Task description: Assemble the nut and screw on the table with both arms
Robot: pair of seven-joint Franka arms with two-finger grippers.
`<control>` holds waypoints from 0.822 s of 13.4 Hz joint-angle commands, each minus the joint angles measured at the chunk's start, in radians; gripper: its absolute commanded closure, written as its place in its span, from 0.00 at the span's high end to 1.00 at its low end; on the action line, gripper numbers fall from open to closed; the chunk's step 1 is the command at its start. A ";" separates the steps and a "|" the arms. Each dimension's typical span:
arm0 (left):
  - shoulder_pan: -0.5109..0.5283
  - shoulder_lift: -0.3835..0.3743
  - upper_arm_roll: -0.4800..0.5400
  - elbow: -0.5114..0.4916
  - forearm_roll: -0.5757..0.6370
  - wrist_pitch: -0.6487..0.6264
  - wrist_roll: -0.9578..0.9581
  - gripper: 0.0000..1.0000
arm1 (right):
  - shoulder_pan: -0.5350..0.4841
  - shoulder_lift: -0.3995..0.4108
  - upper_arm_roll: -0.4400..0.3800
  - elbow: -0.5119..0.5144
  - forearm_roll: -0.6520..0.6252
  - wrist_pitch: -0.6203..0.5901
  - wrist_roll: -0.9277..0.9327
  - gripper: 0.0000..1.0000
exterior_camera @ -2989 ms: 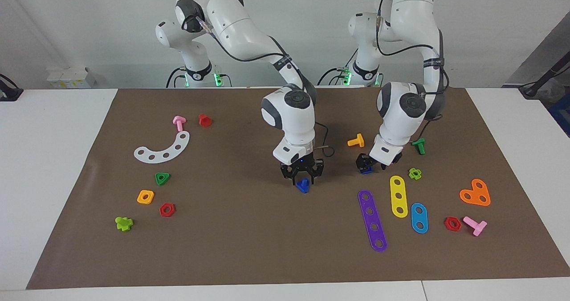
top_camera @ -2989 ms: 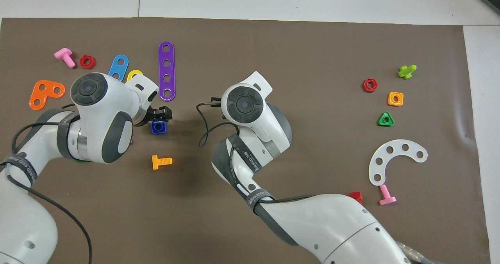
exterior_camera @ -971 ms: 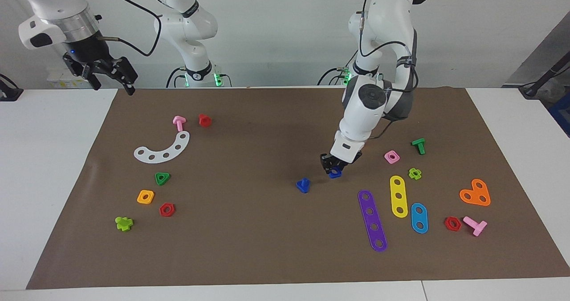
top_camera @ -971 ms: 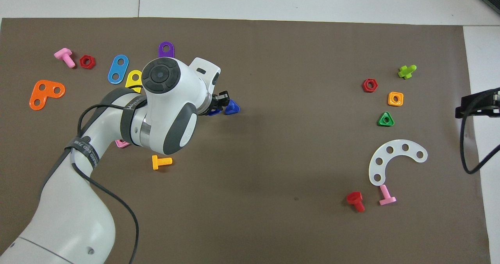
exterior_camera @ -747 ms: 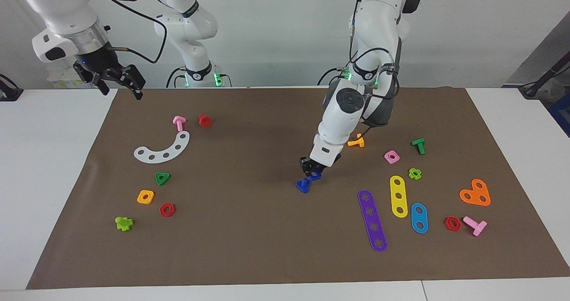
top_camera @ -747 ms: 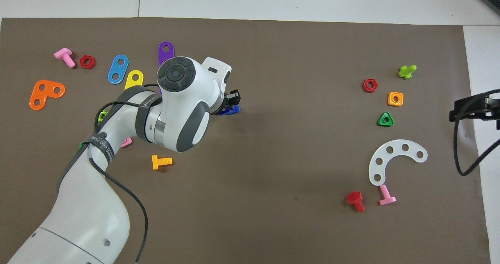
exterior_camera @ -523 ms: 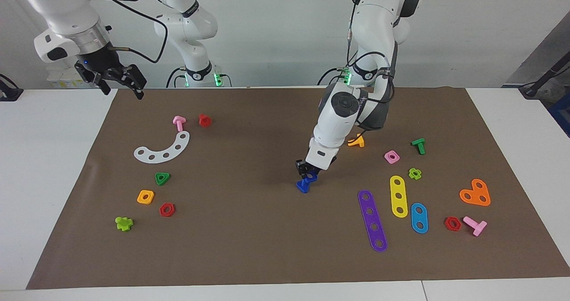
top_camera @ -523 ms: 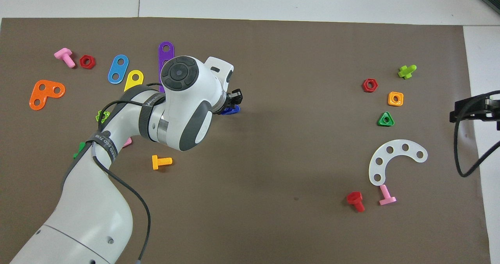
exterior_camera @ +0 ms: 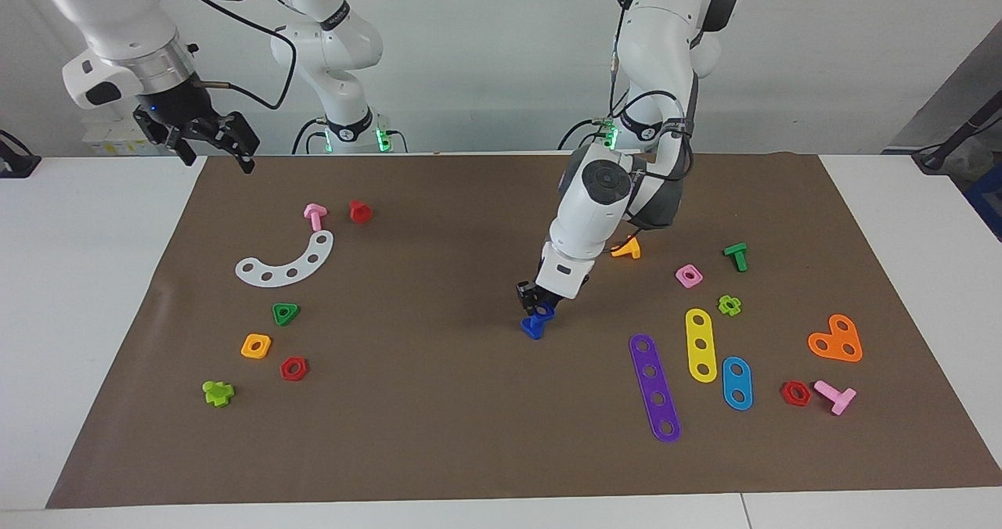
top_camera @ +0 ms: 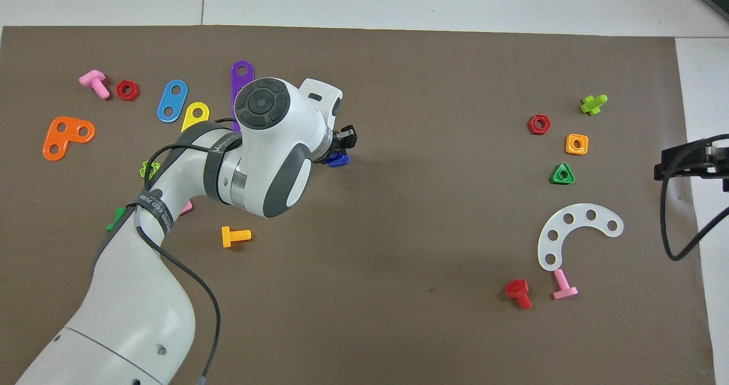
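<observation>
The dark-blue screw [exterior_camera: 533, 328] stands head-down on the brown mat of the table [exterior_camera: 438, 435], shaft up, near the mat's middle. My left gripper [exterior_camera: 535, 302] is tilted low over it, shut on the blue nut [exterior_camera: 546, 311], which sits right at the top of the shaft. How far the nut is on the shaft I cannot tell. In the overhead view the left gripper [top_camera: 343, 141] and wrist cover most of the screw [top_camera: 338, 160]. My right gripper [exterior_camera: 218, 157] waits open and empty, high over the mat's edge at the right arm's end.
An orange bolt [exterior_camera: 626, 249], a pink nut [exterior_camera: 689, 276] and purple [exterior_camera: 654, 388], yellow [exterior_camera: 701, 344] and blue strips lie toward the left arm's end. A white arc [exterior_camera: 286, 261], an orange nut [exterior_camera: 256, 346] and other small parts lie toward the right arm's end.
My left gripper has carried the nut across the mat toward the right arm's end and brought it to the top of the screw. The right gripper, earlier at the screw, has lifted away.
</observation>
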 commanded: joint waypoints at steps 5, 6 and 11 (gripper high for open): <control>-0.031 0.025 0.021 0.009 -0.015 0.013 -0.019 0.01 | -0.007 -0.029 0.008 -0.038 0.008 0.027 -0.024 1.00; -0.031 0.025 0.021 0.009 -0.015 0.013 -0.019 0.01 | -0.007 -0.029 0.008 -0.038 0.008 0.027 -0.024 1.00; -0.032 0.027 0.023 -0.034 -0.006 0.062 -0.019 0.01 | -0.007 -0.029 0.007 -0.038 0.008 0.027 -0.024 1.00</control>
